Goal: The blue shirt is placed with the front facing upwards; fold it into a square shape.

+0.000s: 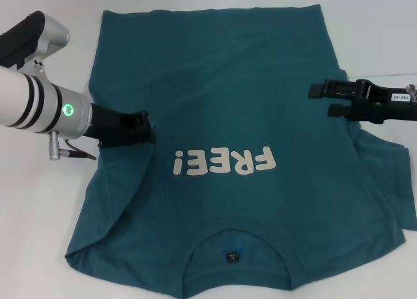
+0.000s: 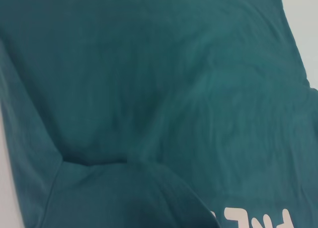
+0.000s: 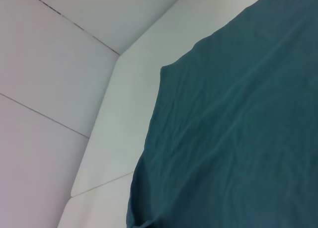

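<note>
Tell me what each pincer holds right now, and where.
Left pincer appears closed on the folded-in left sleeve of the blue shirt. Right pincer holds nothing, open above the right edge.

- The head view looks forward and down from above onto the whole blue shirt [image 1: 221, 149] on the white table [image 1: 39, 214], collar at 6 o'clock, hem at 12.
- The left wrist view sits close over the shirt, sharing the "FREE!" lettering [image 2: 258, 219] with the head view.
- The right wrist view looks close and obliquely across the shirt's edge [image 3: 149, 138] onto bare table.
</note>
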Tool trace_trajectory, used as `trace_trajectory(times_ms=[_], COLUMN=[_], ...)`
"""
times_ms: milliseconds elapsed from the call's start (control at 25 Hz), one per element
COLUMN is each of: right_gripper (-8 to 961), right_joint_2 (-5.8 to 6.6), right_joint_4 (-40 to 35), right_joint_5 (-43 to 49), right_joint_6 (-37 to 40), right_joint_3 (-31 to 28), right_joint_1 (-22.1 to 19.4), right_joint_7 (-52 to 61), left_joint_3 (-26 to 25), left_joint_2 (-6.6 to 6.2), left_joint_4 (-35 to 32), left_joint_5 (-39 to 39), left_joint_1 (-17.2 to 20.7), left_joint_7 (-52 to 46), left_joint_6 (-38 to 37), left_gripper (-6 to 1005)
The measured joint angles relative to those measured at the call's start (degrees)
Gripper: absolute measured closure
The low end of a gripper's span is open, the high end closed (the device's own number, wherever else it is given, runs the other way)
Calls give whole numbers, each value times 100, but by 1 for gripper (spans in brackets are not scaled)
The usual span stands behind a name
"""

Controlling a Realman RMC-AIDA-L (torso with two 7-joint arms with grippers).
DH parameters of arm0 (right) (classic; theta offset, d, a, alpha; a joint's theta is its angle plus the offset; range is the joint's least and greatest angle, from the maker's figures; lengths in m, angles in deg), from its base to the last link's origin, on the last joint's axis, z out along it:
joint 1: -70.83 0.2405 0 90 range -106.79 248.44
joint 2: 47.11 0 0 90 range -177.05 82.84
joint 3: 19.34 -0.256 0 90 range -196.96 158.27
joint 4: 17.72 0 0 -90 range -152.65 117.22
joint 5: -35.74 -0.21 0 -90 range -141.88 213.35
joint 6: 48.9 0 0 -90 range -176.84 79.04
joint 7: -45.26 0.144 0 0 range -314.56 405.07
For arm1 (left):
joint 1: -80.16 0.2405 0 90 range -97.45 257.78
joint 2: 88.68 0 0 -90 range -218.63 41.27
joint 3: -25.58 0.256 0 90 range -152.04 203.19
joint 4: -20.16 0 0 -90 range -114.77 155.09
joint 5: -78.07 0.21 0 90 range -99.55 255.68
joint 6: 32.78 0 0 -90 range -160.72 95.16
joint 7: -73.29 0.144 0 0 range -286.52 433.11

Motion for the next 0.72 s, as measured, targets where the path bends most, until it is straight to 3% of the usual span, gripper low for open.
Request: trace_trajectory(times_ms=[400,720], right_gripper=[58,58], right_joint_2=[-14,-13], right_joint_4=[-3,-3], right_joint_5=[0,0], right_joint_6=[4,-3], right_joint_3=[3,9], right_joint_1=[-6,-2], right_joint_7=[0,0], left_joint_3=[46,8], left_joint_2=[-86,-34], left_joint_4=[121,-293], left_joint_5=[-1,-540], left_joint_1=[39,183], left_joint_7=[7,340], left_joint_6=[-65,-372], left_gripper=[980,728])
